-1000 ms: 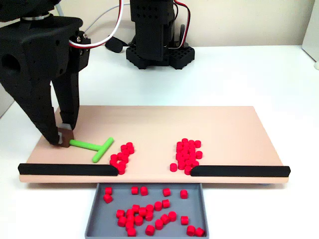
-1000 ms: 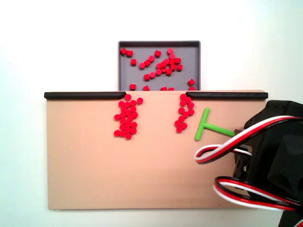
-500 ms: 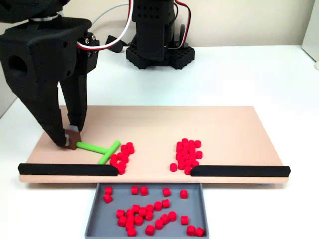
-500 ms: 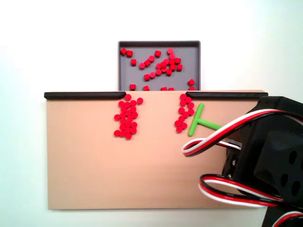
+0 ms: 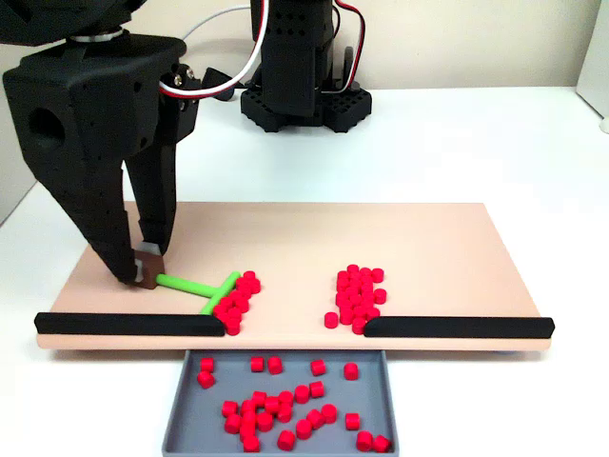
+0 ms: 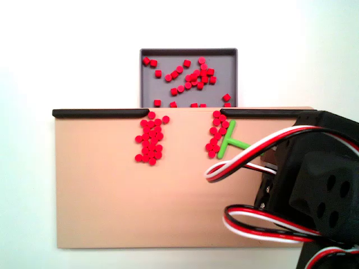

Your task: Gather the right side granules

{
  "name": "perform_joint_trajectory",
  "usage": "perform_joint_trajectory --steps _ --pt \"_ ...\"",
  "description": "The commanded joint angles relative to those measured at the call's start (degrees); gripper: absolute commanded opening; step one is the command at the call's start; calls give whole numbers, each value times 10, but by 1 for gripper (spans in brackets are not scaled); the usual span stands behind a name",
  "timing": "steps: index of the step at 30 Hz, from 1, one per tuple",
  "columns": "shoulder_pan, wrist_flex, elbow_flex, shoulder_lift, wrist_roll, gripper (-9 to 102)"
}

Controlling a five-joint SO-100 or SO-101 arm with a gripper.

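A plain white worktop (image 5: pixel 476 143) with a smooth matte surface carries a flat, rectangular board of pale tan colour (image 5: pixel 428 248), and a light wall stands behind it. Taking this board as landmark: along its one long edge lie two narrow black bars (image 5: pixel 128 325) with rounded ends and a gap between them, and just outside that gap sits a shallow grey rectangular tray (image 5: pixel 181 419) with many small red pellets scattered in it. On the board, near the gap, are two groups of the same bright red cylindrical pellets. The right side granules (image 6: pixel 217 134), a thin loose line, lie near the end of one bar, and the crossbar of a green T-shaped plastic tool (image 5: pixel 205 288) touches them. The denser clump (image 6: pixel 150 140) lies apart, on the other side of the gap. The black, angular claw (image 5: pixel 145 268) stands over the board's end and is closed on a small brown block at the tool's stem.
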Motion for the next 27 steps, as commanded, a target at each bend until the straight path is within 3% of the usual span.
perform_joint_trajectory --steps 1,27 --pt "-7 7 -6 7 7 0" --pt "-24 9 8 18 16 0"
